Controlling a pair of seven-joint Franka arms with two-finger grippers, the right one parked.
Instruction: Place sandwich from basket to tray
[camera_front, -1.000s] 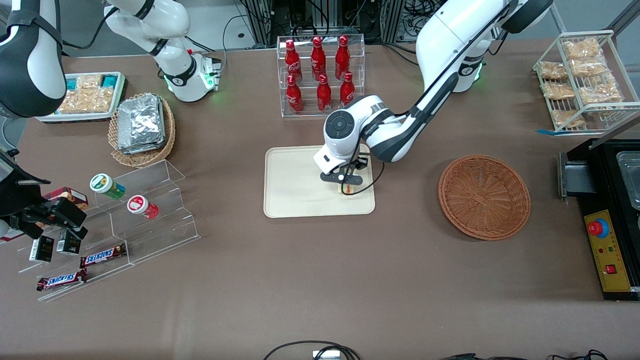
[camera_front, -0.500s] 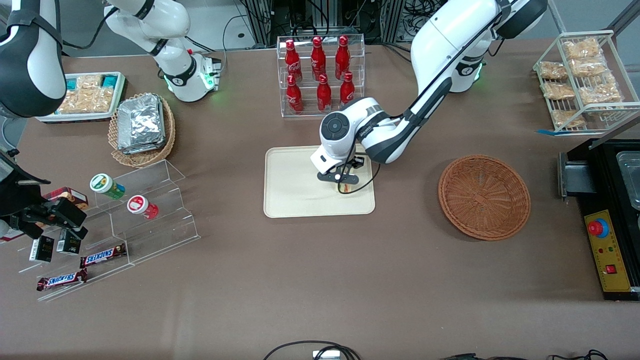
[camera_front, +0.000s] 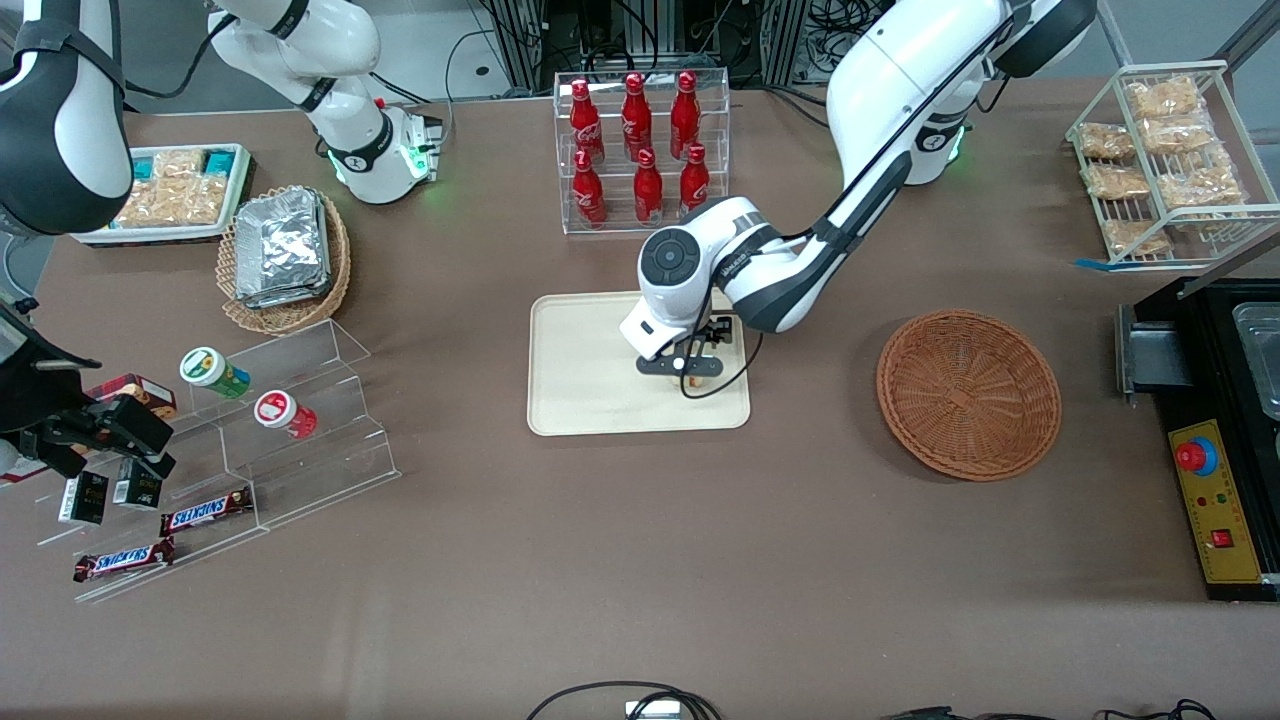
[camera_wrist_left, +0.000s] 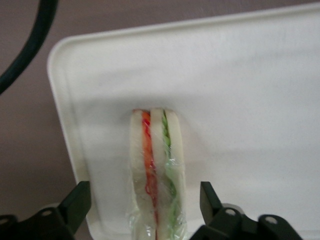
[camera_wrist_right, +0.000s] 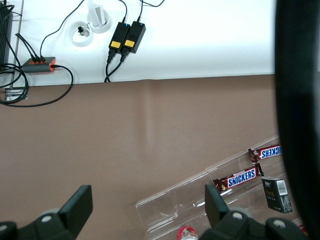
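The sandwich (camera_wrist_left: 156, 170), a plastic-wrapped wedge with red and green filling, stands on edge on the cream tray (camera_wrist_left: 250, 75) near one of its rounded corners. My left gripper (camera_wrist_left: 145, 194) is open and straddles it, one black finger (camera_wrist_left: 80, 200) on each side with a gap to the bread. In the front view the gripper (camera_front: 690, 372) is low over the tray (camera_front: 580, 360) near its edge toward the working arm's end, and only a sliver of the sandwich (camera_front: 694, 381) shows under it. The reddish-brown basket (camera_front: 968, 392) is empty, toward the working arm's end.
A clear rack of red bottles (camera_front: 640, 150) stands farther from the front camera than the tray. A tan basket of foil packs (camera_front: 285, 255) and clear steps with snacks (camera_front: 250, 440) lie toward the parked arm's end. A black control box (camera_front: 1215, 440) is beside the basket.
The wrist has shifted slightly toward the parked arm's end over the tray. The sandwich shows less under the hand than before.
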